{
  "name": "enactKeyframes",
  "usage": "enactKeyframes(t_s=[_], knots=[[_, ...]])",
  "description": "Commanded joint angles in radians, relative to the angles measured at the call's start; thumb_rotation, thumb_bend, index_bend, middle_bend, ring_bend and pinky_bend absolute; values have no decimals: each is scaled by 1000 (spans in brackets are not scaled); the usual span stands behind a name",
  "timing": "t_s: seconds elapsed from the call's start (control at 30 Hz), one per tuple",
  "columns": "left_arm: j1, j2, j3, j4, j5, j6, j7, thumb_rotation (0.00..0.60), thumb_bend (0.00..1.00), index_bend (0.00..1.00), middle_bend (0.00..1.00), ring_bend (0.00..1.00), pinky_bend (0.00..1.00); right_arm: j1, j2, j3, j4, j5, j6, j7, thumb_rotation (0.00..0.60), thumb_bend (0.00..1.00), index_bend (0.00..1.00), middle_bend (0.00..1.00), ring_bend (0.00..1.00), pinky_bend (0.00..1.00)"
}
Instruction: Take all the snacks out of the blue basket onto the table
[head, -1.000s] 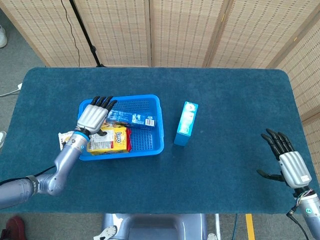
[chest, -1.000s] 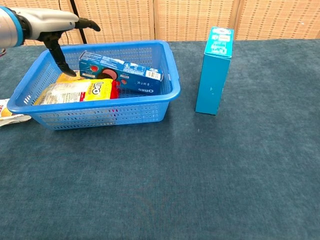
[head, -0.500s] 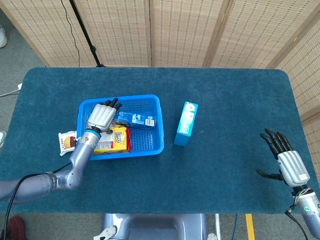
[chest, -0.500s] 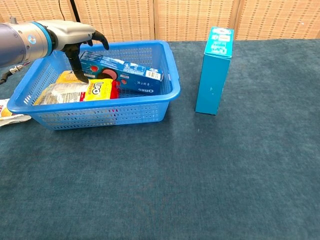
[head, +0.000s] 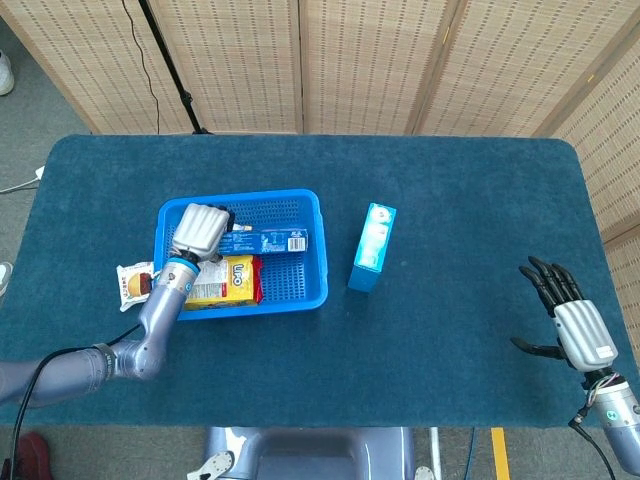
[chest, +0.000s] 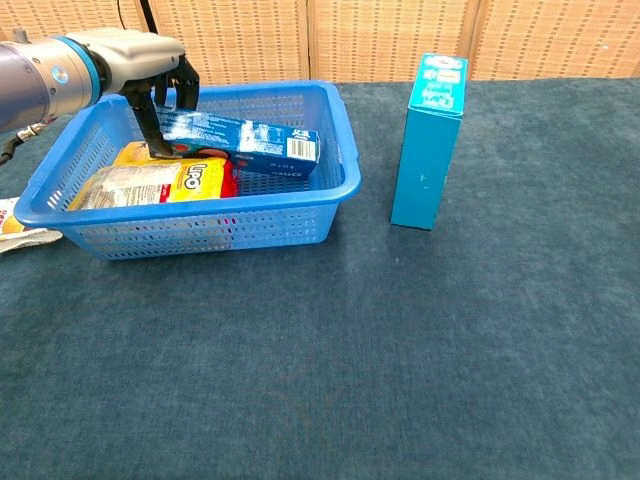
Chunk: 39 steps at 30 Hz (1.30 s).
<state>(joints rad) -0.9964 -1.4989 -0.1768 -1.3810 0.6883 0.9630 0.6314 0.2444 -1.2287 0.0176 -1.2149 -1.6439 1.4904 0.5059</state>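
The blue basket (head: 322, 252) stands left of the table's middle. Inside it lie a long blue Oreo box (head: 265, 241) and a yellow-and-red snack bag (head: 225, 280). My left hand (head: 198, 232) is inside the basket and grips the left end of the Oreo box (chest: 250, 140), fingers curled around it. The box is tipped up on its edge, above the snack bag (chest: 160, 182). In the chest view the left hand (chest: 150, 70) shows over the basket's (chest: 250, 225) back left corner. My right hand (head: 575, 325) hovers at the table's front right with its fingers spread, holding nothing.
A tall light-blue box (head: 372, 247) stands upright on the table just right of the basket, also visible in the chest view (chest: 430, 140). A small wrapped snack (head: 133, 283) lies on the table against the basket's left side. Folding screens stand behind the table.
My left hand has closed around the Oreo box's left end, and the box has turned slightly. The right hand has stayed put.
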Motion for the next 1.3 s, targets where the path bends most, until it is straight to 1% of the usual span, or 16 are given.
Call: enactKeyframes(t_s=[0.03,0.2,0.4,0.53,0.6,0.7,0.8,0.87,0.93,1.03,1.13,1.17,1.2,1.23,1.27,1.3], knots=[[23,39,-12,-44,52,33,-39,600,112,588,468,473,532,-1,0,-1,-2,-3,3,0,600,0,0,0,0,0],[52,105,-22,-110,99,54,-80,600,112,590,470,474,532,-1,2,-4,-8,-10,9,-3,600,0,0,0,0,0],[118,232,-36,-205,167,87,-173,600,112,590,469,474,532,-3,6,-7,-19,-21,21,-3,600,0,0,0,0,0],[182,331,-43,-240,209,120,-258,600,112,590,470,476,532,-5,9,-11,-26,-29,28,-3,600,0,0,0,0,0],[222,385,-52,-241,220,132,-321,600,112,590,470,476,532,-6,11,-13,-32,-37,36,-2,600,0,0,0,0,0],[270,448,-58,-224,239,127,-410,600,112,590,470,476,532,-8,15,-15,-41,-47,48,-4,600,0,0,0,0,0],[312,485,-54,-178,241,122,-470,600,112,590,470,476,532,-10,19,-17,-49,-54,58,-4,600,0,0,0,0,0],[332,494,-50,-145,247,108,-509,600,112,590,470,476,532,-11,21,-19,-54,-57,61,-3,600,0,0,0,0,0],[351,487,-43,-93,240,83,-546,600,113,590,470,477,532,-12,22,-21,-59,-62,65,-5,600,0,0,0,0,0],[364,445,-39,-1,229,45,-590,600,120,590,470,477,532,-10,22,-26,-64,-72,66,-9,600,0,0,0,0,0],[366,407,-32,57,247,8,-622,600,120,579,464,457,531,-8,21,-30,-67,-78,63,-13,600,0,0,0,0,0],[365,401,-26,62,257,-12,-633,600,115,557,444,430,519,-7,21,-31,-68,-78,61,-14,600,0,0,0,0,0],[364,403,-19,61,269,-37,-643,600,97,464,365,345,464,-7,21,-31,-68,-78,60,-16,600,0,0,0,0,0],[362,414,-7,50,286,-78,-657,600,66,297,230,214,349,-7,20,-31,-69,-78,59,-17,600,0,0,0,0,0],[360,430,2,33,295,-116,-668,600,44,188,142,131,245,-6,21,-31,-69,-77,58,-18,600,0,0,0,0,0],[357,447,4,12,304,-145,-683,600,16,55,39,35,109,-7,21,-31,-70,-75,58,-19,600,0,0,0,0,0]])
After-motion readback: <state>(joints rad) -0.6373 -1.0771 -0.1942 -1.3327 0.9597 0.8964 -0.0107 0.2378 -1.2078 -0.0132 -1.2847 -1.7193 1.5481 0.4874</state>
